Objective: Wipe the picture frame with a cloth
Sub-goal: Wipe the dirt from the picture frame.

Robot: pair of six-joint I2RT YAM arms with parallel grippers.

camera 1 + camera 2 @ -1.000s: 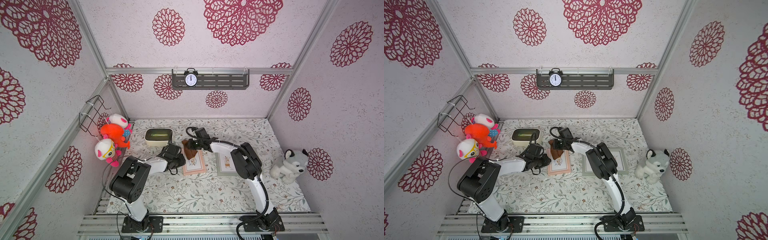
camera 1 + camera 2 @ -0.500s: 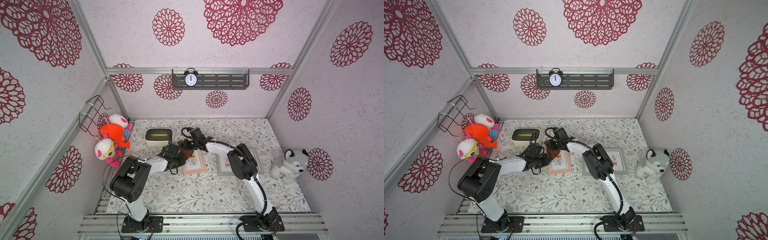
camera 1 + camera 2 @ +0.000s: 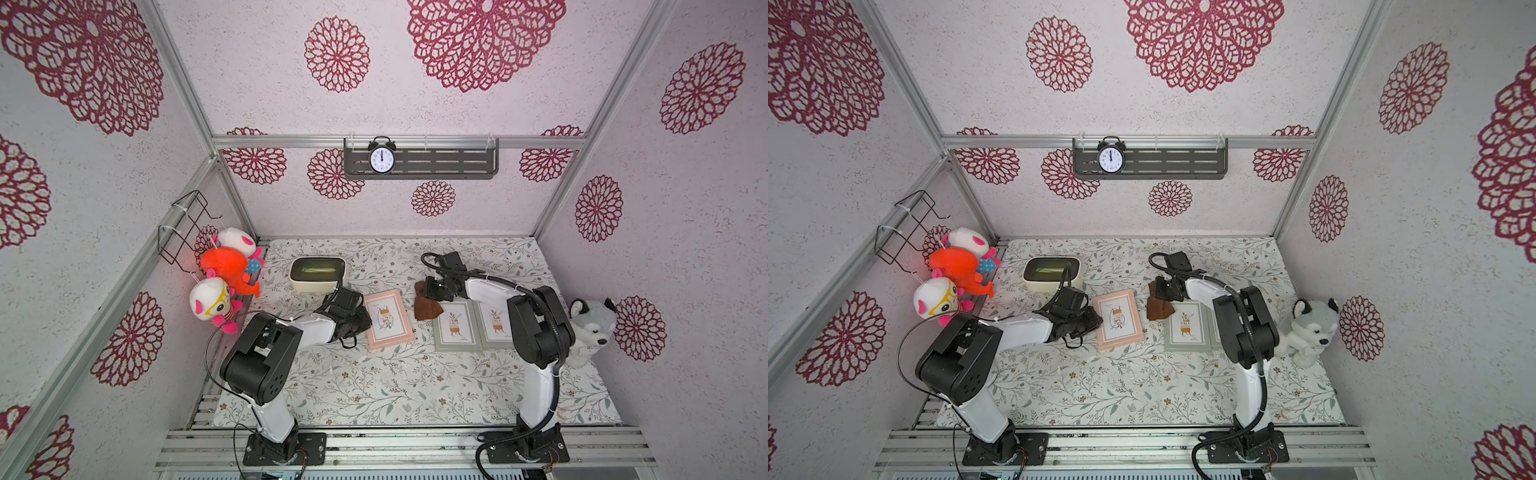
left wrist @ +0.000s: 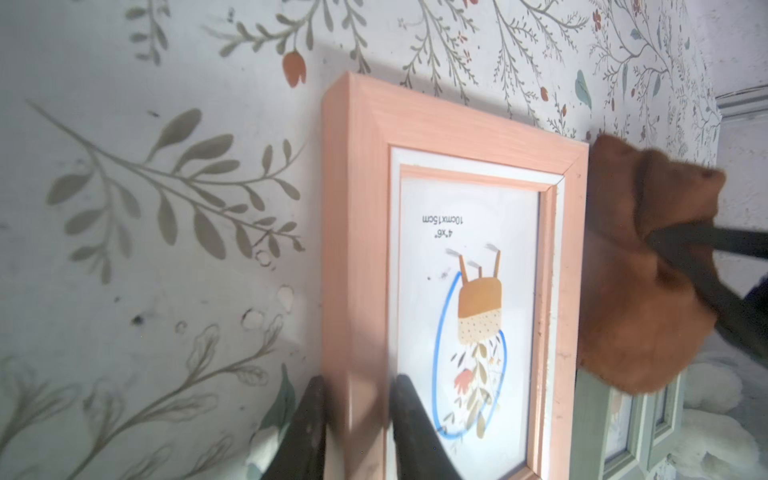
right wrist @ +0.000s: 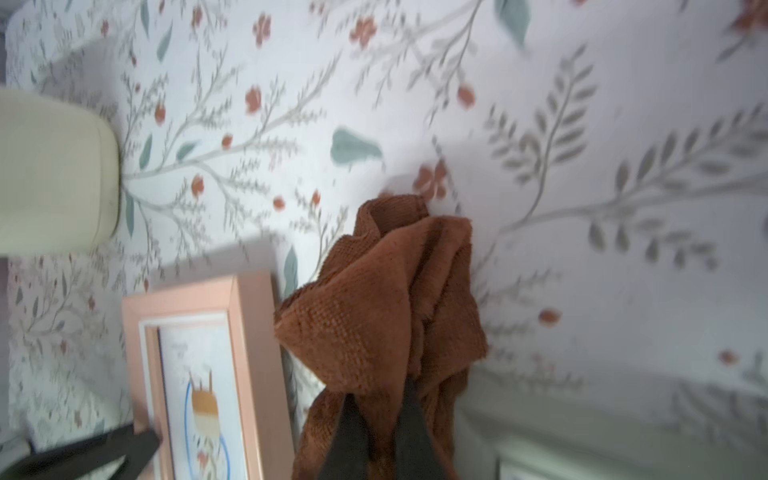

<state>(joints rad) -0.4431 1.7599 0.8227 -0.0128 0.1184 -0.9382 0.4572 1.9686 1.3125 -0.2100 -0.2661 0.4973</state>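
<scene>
On the floral mat (image 4: pixel 166 291), my left gripper (image 4: pixel 357 386) pinches the smooth pink frame (image 4: pixel 453 158); my right gripper (image 5: pixel 378 388) clenches the bunched, nubby brown cloth (image 5: pixel 374 316).

Far wall: black alarm clock (image 3: pixel 382 158) stands on a grey slotted shelf (image 3: pixel 449 162).
Left wall: black wire basket (image 3: pixel 183 226); just below it an orange plush (image 3: pixel 226 266) between two white plushes (image 3: pixel 210 303).
Cream rectangular container (image 3: pixel 316 286) sits far left on the floral mat (image 3: pixel 395 382).
Grey husky plush (image 3: pixel 592 328) sits against the right wall.
</scene>
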